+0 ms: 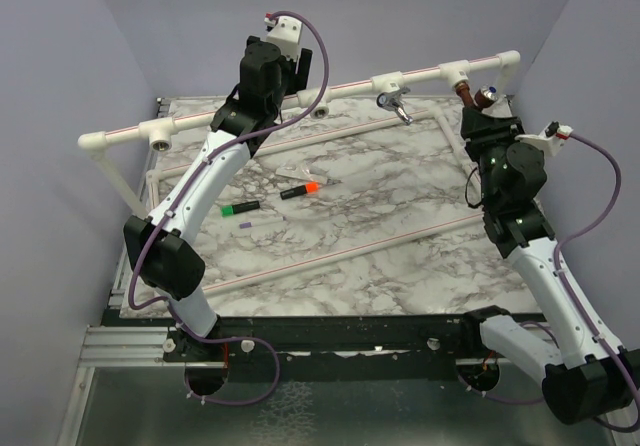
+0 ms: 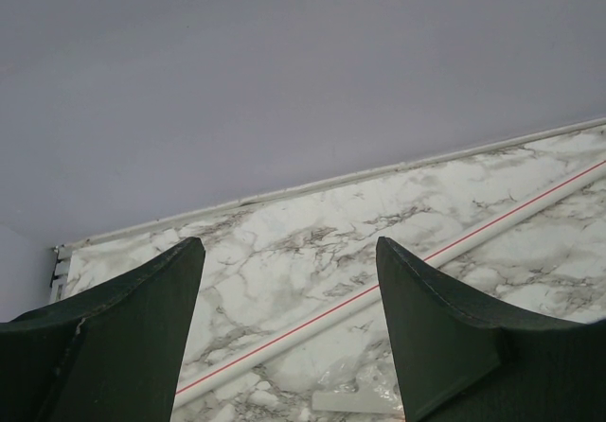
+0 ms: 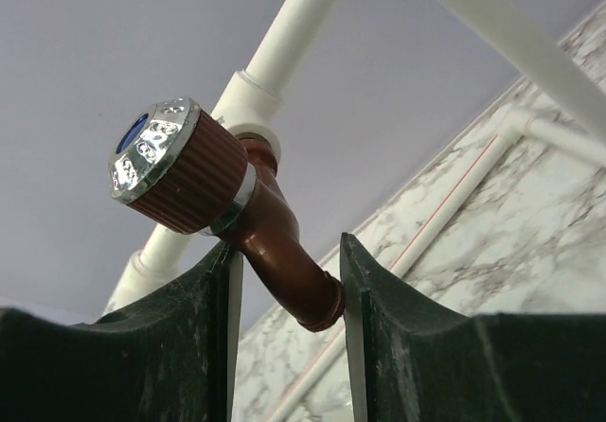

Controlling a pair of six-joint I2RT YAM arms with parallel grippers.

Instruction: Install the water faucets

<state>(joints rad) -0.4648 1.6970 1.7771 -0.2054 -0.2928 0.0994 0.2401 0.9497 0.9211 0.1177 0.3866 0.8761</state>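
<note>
Copper faucet (image 3: 270, 233) spout between right hand (image 3: 286, 256) fingers, on white tee (image 3: 248, 110).

Soft even light, faint shadows on the marble tabletop (image 1: 400, 216), glints on the copper faucet (image 3: 279, 252), focus sharp

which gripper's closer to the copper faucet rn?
Right. The right gripper has its fingers either side of the copper faucet spout. The left gripper is far along the white pipe to the left, open, holding nothing.
</note>
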